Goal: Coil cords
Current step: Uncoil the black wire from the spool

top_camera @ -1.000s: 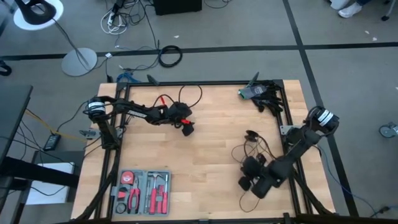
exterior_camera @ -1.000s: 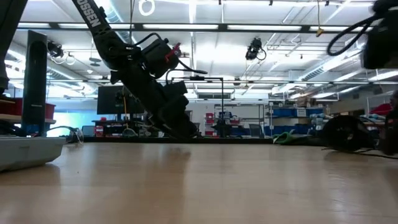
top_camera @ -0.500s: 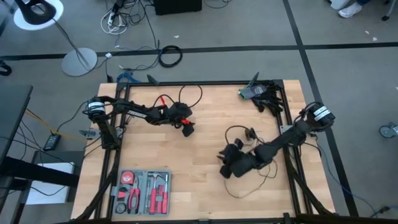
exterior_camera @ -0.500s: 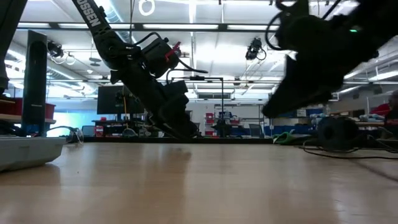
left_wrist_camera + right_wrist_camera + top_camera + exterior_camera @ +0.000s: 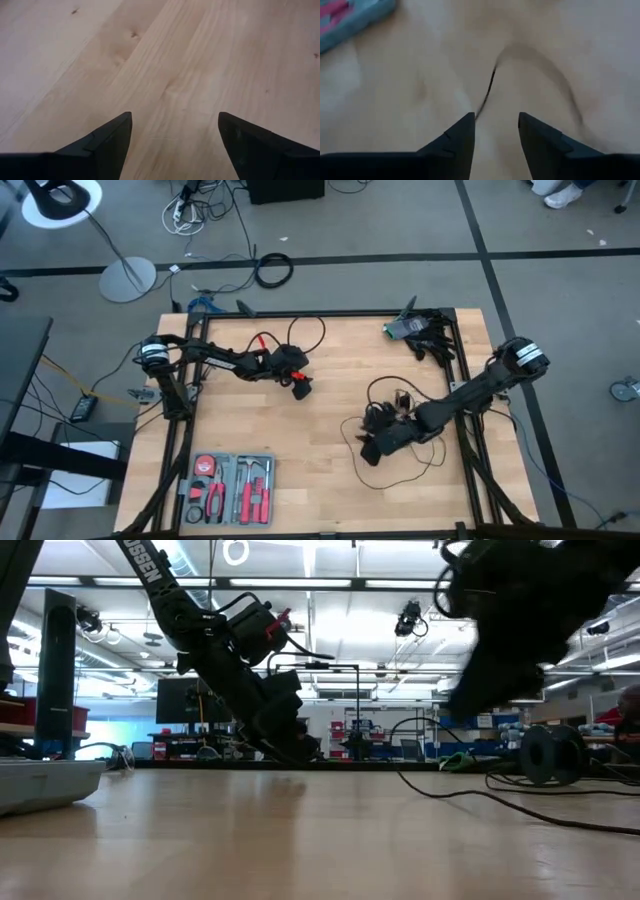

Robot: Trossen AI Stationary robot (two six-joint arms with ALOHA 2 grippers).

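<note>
The thin black cord (image 5: 377, 389) lies in loose loops on the wooden table's right half; one strand (image 5: 450, 792) trails across the boards. Its round black puck (image 5: 549, 755) rests on the table at the right in the low view. My right gripper (image 5: 368, 450) hovers over the loops, slanting down, open with a narrow gap (image 5: 496, 122). A strand (image 5: 490, 82) runs away from just in front of its fingers. My left gripper (image 5: 303, 387) hangs open above bare wood (image 5: 175, 125) just left of the table's middle, away from the cord. My right gripper has a strand of the cord (image 5: 481, 107) ending right at the tip of one finger (image 5: 462, 131). I cannot tell whether the finger touches it; nothing is pinched in the gap.
A blue tool case (image 5: 228, 488) with red-handled tools sits at the near left corner. A green and black object (image 5: 412, 330) lies at the far right corner. A red-tipped cable (image 5: 262, 340) loops by the left arm. Bare wood spans the table's middle.
My right gripper has swung from the near right part of the table toward its middle and risen a little, turning as it went. The cord's loops have been dragged along, and a strand now lies stretched across the boards in the low view.
</note>
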